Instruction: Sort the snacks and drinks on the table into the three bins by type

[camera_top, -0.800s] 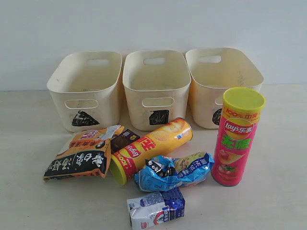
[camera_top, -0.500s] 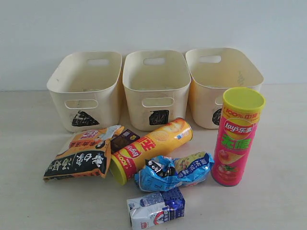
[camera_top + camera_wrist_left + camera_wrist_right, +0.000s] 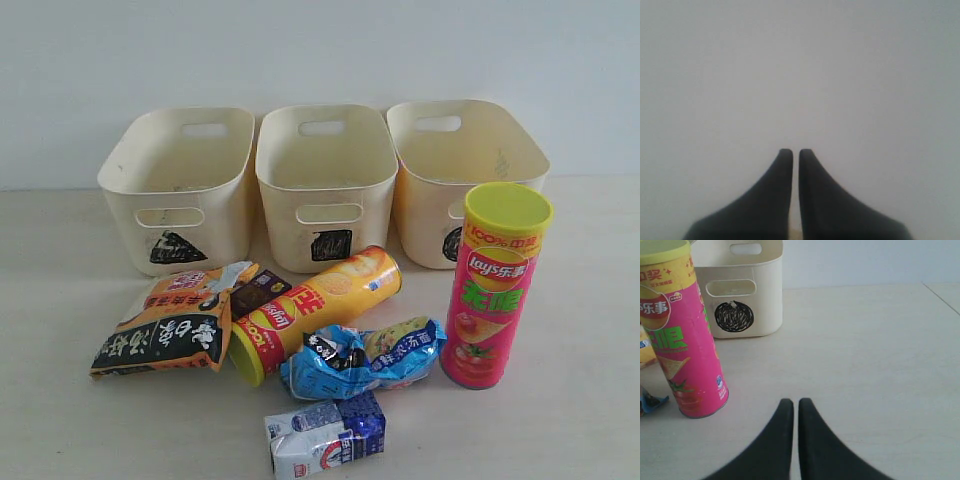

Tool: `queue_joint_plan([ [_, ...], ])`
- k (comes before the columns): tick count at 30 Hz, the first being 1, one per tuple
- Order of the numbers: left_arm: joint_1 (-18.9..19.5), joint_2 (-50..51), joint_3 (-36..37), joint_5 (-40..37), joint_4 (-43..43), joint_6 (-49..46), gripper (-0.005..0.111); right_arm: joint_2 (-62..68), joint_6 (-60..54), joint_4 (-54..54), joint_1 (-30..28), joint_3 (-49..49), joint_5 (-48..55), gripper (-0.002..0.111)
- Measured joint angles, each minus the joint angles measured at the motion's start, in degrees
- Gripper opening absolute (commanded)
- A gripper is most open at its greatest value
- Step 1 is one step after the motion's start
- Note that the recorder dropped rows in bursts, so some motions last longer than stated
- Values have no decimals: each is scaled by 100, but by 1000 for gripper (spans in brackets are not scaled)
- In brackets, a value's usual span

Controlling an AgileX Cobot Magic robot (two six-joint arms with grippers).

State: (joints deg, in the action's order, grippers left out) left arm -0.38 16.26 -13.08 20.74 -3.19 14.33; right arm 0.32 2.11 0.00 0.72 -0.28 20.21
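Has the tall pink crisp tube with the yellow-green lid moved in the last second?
No. The tall pink crisp tube still stands upright before the same corner of the right-hand cream plastic bin.

A: Bin finish?
B: Cream throughout: left bin (image 3: 225, 215), black scribbled triangle; middle bin (image 3: 285, 220), black square; right bin (image 3: 425, 215), black circle.
A: Tubes?
B: Item 1 — yellow tube (image 3: 320, 305), red logo. Item 2 — pink tube (image 3: 492, 300), green lettering, yellow-green lid (image 3: 509, 208).
A: Remainder?
B: Orange, black and white on flat bag (image 3: 165, 325); blue on crumpled bag (image 3: 365, 358); blue and white on carton (image 3: 325, 437).

Pale wall (image 3: 320, 50) (plain, bare) behind a cream table (image 3: 580, 420).
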Motion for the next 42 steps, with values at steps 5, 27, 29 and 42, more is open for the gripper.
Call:
queue_joint_plan([
  [5,0,1130,-836,-271,469,61,4,0,0,0,0,0,0,1],
  [27,-719,4058,-1017,416,2163,-132,4,0,0,0,0,0,0,1],
  [29,-731,4245,-715,745,2122,-308,4,0,0,0,0,0,0,1],
  [42,-808,6132,-52,2163,2140,-1331,4,0,0,0,0,0,0,1],
])
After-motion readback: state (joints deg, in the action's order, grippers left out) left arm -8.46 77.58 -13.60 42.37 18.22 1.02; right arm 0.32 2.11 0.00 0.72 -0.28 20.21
